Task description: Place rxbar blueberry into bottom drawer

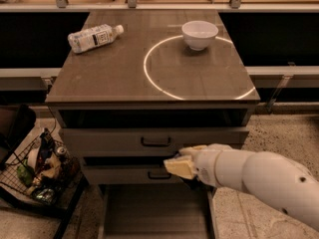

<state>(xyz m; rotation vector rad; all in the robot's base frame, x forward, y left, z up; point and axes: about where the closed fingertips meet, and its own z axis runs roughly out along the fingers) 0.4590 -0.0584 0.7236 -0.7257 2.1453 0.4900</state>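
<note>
My gripper (178,166) is at the end of the white arm that reaches in from the lower right. It hangs in front of the middle drawer (124,174), just above the bottom drawer (154,213). The bottom drawer is pulled out, and its flat grey floor shows with nothing on the visible part. The rxbar blueberry is held in my gripper; its dark wrapper is visible at the fingers, not on the counter or in the drawer.
A clear water bottle (94,36) lies at the counter's back left. A white bowl (199,34) stands at the back right, by a white circle marked on the top. A wire basket of items (37,171) sits on the floor to the left. The top drawer (154,141) is partly open.
</note>
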